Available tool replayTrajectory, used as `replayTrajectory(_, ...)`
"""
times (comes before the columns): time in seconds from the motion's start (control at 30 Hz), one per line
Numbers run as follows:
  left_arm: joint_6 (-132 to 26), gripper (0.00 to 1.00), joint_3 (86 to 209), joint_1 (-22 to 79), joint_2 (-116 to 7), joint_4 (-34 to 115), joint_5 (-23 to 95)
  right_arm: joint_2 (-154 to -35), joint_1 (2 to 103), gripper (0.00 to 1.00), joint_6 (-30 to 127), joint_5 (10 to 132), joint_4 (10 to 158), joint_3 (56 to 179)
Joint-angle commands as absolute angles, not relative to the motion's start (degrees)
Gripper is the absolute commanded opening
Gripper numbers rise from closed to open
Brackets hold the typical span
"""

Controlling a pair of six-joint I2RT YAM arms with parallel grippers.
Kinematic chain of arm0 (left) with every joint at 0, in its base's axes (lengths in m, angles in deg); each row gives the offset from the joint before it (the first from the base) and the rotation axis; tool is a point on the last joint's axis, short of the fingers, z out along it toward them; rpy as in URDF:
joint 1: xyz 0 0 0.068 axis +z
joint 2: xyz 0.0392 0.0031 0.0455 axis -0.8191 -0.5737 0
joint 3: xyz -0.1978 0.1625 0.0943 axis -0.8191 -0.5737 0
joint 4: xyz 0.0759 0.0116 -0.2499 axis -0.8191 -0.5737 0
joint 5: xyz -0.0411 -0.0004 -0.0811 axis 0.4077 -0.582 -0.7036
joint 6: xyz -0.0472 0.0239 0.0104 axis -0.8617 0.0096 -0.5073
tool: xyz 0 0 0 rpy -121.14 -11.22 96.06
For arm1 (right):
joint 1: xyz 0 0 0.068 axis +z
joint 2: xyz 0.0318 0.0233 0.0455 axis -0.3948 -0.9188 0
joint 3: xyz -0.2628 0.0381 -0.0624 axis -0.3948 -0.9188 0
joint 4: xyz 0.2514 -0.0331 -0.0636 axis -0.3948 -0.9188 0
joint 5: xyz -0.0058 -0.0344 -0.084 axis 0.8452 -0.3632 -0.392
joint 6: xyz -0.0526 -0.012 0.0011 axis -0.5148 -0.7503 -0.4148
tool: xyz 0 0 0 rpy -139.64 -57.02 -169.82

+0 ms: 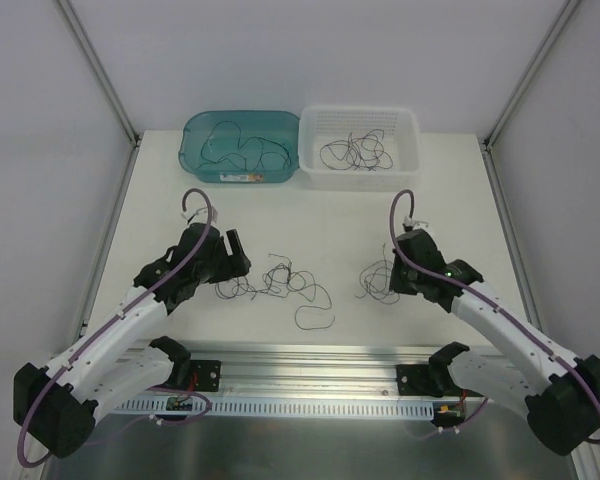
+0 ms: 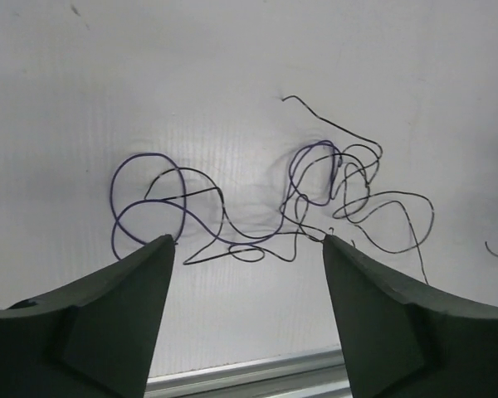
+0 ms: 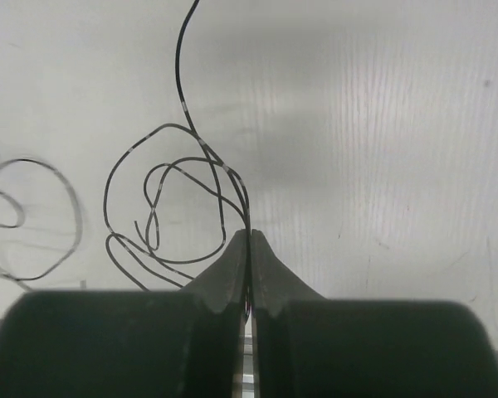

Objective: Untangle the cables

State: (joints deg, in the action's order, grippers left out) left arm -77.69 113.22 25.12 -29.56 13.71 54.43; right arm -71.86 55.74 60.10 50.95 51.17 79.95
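A loose tangle of thin dark cables [image 1: 280, 282] lies on the white table between the arms, with one loose end curving nearer the front. In the left wrist view the tangle [image 2: 332, 186] spreads ahead of the fingers, with a purple loop [image 2: 145, 203] at its left. My left gripper [image 1: 235, 250] [image 2: 249, 240] hangs open just short of it, nothing between its fingers. A smaller bunch of cables [image 1: 378, 283] [image 3: 162, 207] lies by my right gripper [image 1: 398, 276] [image 3: 250, 232], which is shut on a strand that runs into its fingertips.
At the back stand a teal bin [image 1: 195, 160] with a cable [image 1: 242, 145] in it and a white basket [image 1: 410, 150] holding several cables [image 1: 355, 152]. A metal rail [image 1: 310, 365] runs along the near table edge.
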Motion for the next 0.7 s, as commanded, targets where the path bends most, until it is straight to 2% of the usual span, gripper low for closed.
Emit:
replayTrajectory(0.0, -75.5, 0.75, 117.4, 25.7, -29.5, 12.9, 46.5, -65.5, 55.8, 0.01, 53.5, 49.8, 48.6, 87.0)
replayTrajectory(0.1, -75.8, 0.85, 120.1, 25.7, -30.7, 13.1, 38.3, -61.9, 55.9, 0.01, 49.7, 55.9, 51.7, 89.8)
replayTrajectory(0.27, -77.5, 0.9, 124.4, 23.8, -33.0, 15.2, 27.8, -60.3, 58.4, 0.01, 46.8, 62.5, 58.2, 91.6)
replayTrajectory(0.47, -80.9, 0.89, 127.6, 14.0, -35.8, 22.1, 28.0, -63.1, 62.9, 0.01, 47.0, 67.2, 65.7, 90.6)
replayTrajectory(0.67, -82.7, 0.8, 128.8, 8.7, -41.4, 29.1, 29.2, -65.6, 67.1, 0.01, 47.7, 68.1, 69.5, 90.0)
